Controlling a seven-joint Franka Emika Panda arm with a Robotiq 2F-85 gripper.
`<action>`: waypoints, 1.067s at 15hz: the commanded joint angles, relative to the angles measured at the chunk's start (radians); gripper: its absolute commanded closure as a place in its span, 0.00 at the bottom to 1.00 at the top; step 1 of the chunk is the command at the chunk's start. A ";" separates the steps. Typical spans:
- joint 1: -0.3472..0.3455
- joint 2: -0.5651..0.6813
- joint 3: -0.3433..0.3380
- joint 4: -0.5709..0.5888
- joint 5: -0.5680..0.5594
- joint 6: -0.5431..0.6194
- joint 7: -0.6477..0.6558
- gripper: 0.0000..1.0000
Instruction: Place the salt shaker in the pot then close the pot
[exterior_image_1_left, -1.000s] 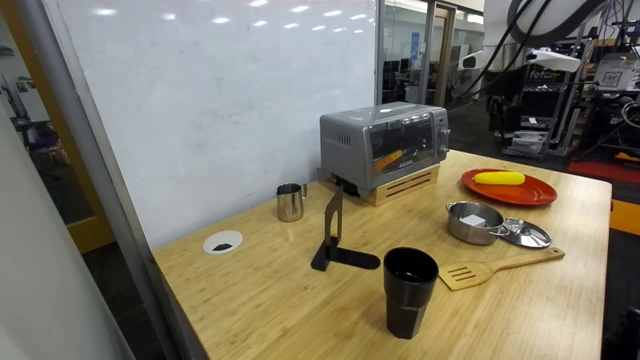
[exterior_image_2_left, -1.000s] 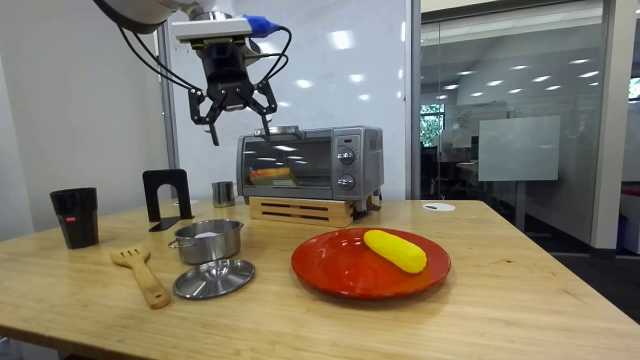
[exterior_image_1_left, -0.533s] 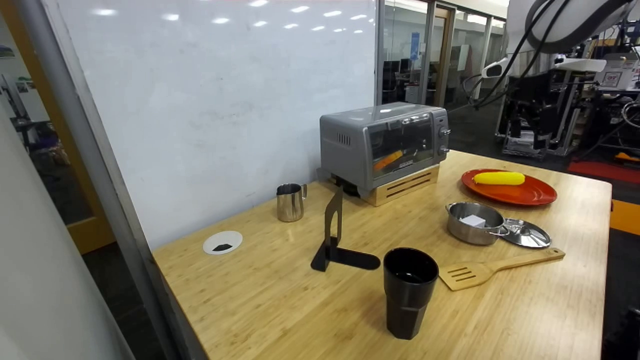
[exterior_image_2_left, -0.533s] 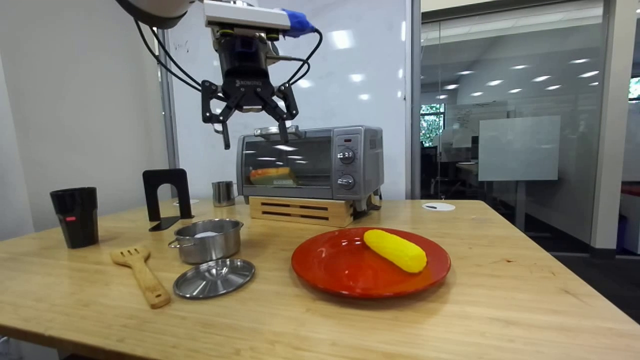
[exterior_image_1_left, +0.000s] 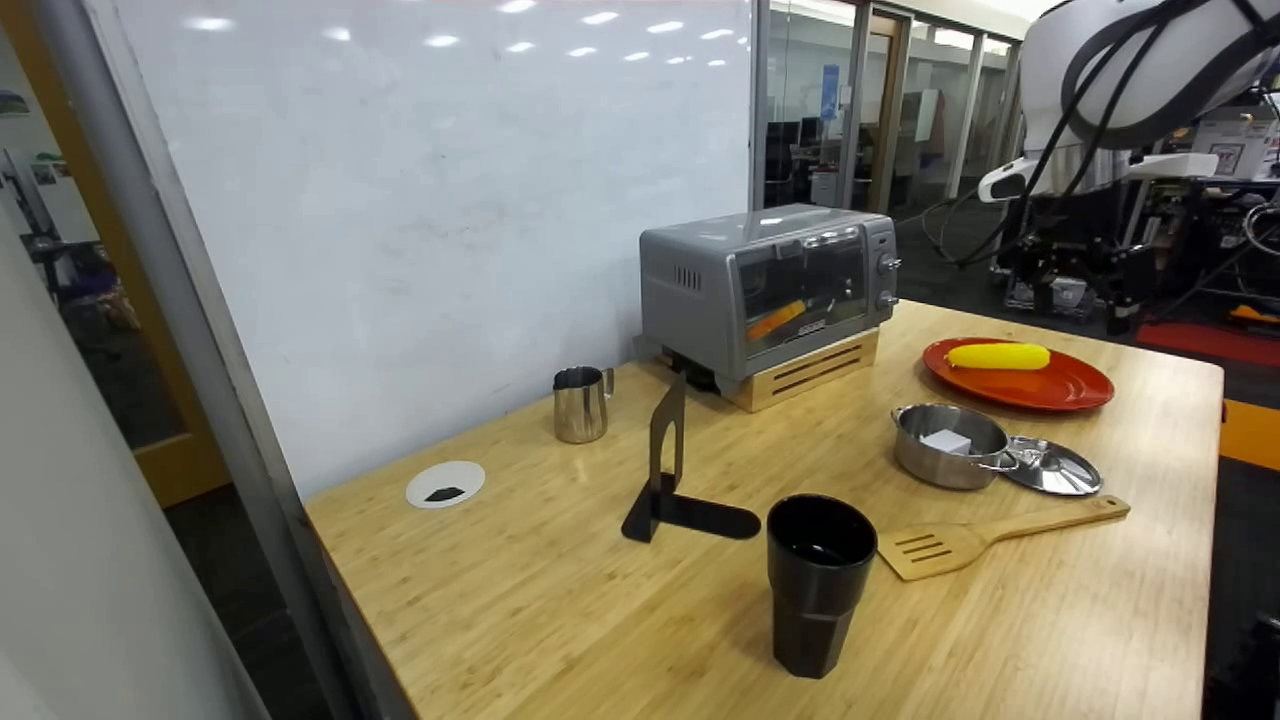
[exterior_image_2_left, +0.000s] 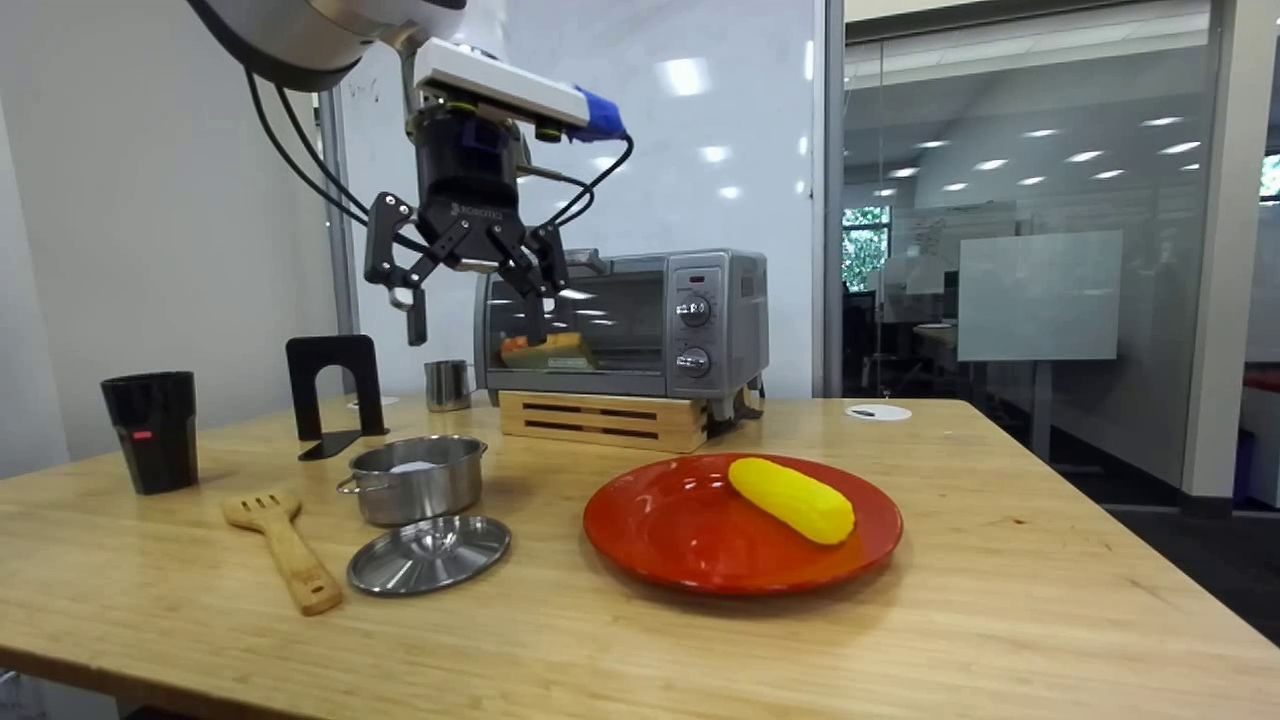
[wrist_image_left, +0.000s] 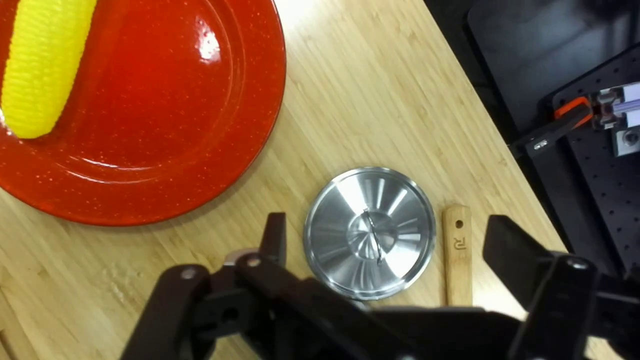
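We find the salt shaker in the pot and the gripper dropping toward the lid

In an exterior view, we see that over the last second the arm has come lower, while the things on the table have not moved. What we take for the salt shaker, pale and blocky, lies inside the pot. The lid is off, just beside the pot; we cannot tell whether they touch.

In an exterior view, the gripper has dropped and tilted within the last half second. It hangs in mid-air before the toaster oven, jaws wide apart, holding nothing.

In the wrist view, the lid shows in the gap between the fingers, with the handle of a wooden spatula also there. We judge the first half of the task done and the reach for the lid under way; we would keep the wooden spatula out of the grip.
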 joint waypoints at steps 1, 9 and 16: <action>-0.007 0.000 0.008 -0.007 0.001 0.000 0.000 0.00; -0.007 0.000 0.009 -0.017 0.001 0.004 0.000 0.00; -0.015 0.045 -0.002 0.000 0.011 0.042 -0.086 0.00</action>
